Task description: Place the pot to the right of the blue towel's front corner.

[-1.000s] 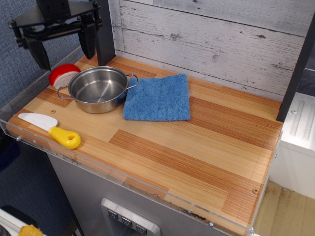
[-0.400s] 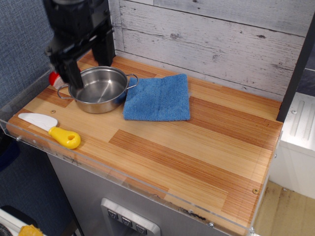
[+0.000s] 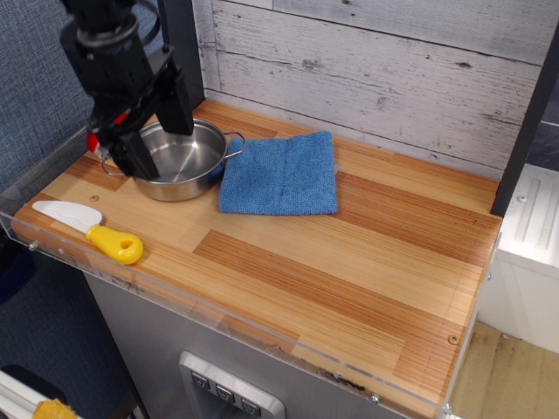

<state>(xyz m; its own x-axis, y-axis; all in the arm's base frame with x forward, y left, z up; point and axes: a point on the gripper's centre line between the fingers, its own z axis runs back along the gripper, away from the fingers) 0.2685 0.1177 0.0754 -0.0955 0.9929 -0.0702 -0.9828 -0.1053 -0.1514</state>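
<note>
The shiny steel pot stands at the back left of the wooden counter, its right wire handle just touching the left edge of the blue towel. The towel lies flat in the middle back of the counter. My black gripper is open and low over the pot's left half. One finger is down at the pot's left rim and the other is at its back rim. The pot's left handle is partly hidden behind the finger.
A white plastic knife with a yellow handle lies at the front left. A red object peeks out behind the gripper at the left edge. A clear rim runs along the counter's front. A plank wall stands behind.
The gripper has come down from above the counter's back left corner to the pot and turned, its fingers now at the pot's rim. Pot and towel have not moved.
</note>
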